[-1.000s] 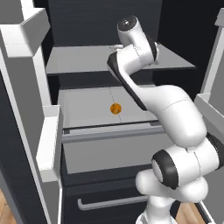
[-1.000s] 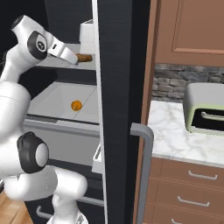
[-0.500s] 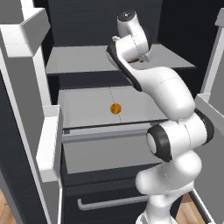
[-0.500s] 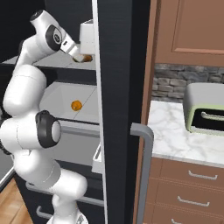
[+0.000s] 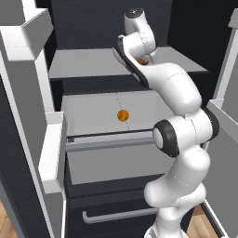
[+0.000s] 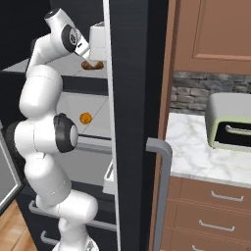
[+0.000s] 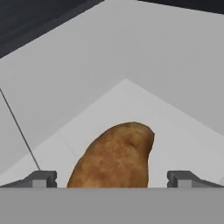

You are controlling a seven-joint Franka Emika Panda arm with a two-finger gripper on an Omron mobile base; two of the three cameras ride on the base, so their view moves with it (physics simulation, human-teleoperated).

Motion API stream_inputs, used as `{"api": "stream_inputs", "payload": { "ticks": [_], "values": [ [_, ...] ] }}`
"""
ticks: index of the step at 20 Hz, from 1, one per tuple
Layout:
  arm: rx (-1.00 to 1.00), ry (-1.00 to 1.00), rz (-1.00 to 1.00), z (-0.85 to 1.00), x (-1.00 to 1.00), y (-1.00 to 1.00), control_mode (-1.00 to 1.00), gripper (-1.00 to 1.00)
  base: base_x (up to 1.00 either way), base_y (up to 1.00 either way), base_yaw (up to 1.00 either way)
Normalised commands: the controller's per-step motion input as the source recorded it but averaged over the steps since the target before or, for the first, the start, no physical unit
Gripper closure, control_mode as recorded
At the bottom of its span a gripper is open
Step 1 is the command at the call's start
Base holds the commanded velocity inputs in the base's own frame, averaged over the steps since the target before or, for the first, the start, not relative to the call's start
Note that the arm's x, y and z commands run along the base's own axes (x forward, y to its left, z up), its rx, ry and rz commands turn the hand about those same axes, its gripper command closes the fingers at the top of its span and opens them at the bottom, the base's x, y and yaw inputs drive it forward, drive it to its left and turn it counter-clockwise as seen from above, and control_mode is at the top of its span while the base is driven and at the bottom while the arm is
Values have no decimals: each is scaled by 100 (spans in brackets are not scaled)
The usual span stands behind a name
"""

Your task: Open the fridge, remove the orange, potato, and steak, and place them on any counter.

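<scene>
The fridge (image 5: 29, 97) stands open, both doors swung wide. On its upper shelf lies the brown potato (image 7: 114, 158), also seen as potato (image 6: 92, 64) and, half hidden by the arm, potato (image 5: 143, 61). My gripper (image 7: 113, 179) is open right at it, one fingertip on each side of the potato's near end, not closed on it. The orange (image 5: 122, 115) rests alone on the shelf below, orange (image 6: 85, 118). The steak is out of view. The marble counter (image 6: 192, 147) lies right of the fridge.
The fridge's right door (image 6: 132, 98) stands edge-on between the arm and the counter. A pale green toaster oven (image 6: 229, 122) sits on the counter's far right. The left door's white bins (image 5: 52, 148) jut out beside the shelves. Lower drawers (image 5: 116, 214) are shut.
The arm has straightened up and reached deeper over the upper shelf, bringing the hand to the potato. The gripper has stayed open. The orange has not moved.
</scene>
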Motion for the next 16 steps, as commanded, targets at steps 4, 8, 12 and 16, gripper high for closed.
{"api": "stream_inputs", "payload": {
  "ticks": [4,8,12,16],
  "values": [
    [6,0,-7,-37,3,0,-100,-100,0,0,0],
    [6,0,-11,-43,0,0,-100,-100,0,0,0],
    [4,0,-9,-45,0,0,-100,-100,0,0,0],
    [0,0,-2,-22,1,0,-100,100,0,0,0]
  ]
}}
